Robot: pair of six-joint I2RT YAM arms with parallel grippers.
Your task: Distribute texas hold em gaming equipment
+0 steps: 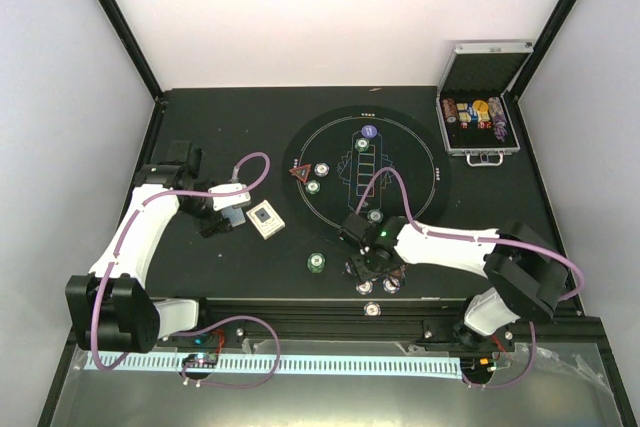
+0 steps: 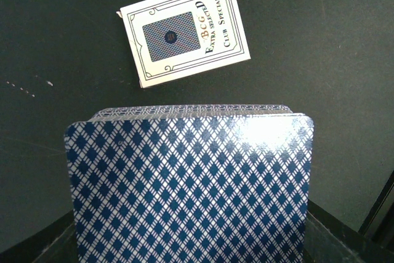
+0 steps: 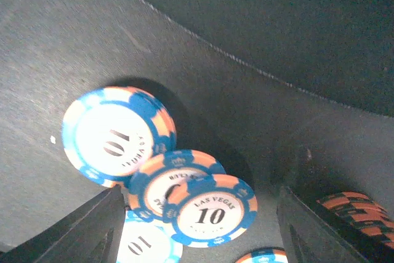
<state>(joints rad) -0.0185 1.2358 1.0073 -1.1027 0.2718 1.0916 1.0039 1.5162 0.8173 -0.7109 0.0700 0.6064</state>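
A black table [image 1: 220, 117] carried a round mat [image 1: 422, 175] with white line markings. At its far right corner a silver case [image 1: 487, 55] stood open, well apart from both arms. On the left, off the mat, the left gripper [image 1: 224, 219] was clamped on a deck of playing cards [image 2: 191, 183]. In the left wrist view the deck's blue diamond-patterned back faced the camera. Its top edge ran level across the frame and pointed at a white card box [image 2: 186, 30]. The deck's lower end was cut off, so its long axis could not be told. The box lay flat just beyond the deck, not touching it, with its long axis tilted from lower left to upper right. At the near edge of the mat the right gripper [image 3: 200, 214] hung low with its fingers [image 3: 92, 232] apart, gripping nothing. Between and just beyond the fingers lay several blue-and-orange poker chips [image 3: 117, 137] marked 10. They lay flat and overlapping in a loose line from upper left to lower right. Some orange-and-black chips [image 3: 357, 210] showed at the right, partly hidden by the right finger. A green chip [image 1: 317, 262] lay on the table left of that gripper. Further out on the mat were a red triangular marker [image 1: 299, 173] and a purple-and-white chip [image 1: 369, 132].
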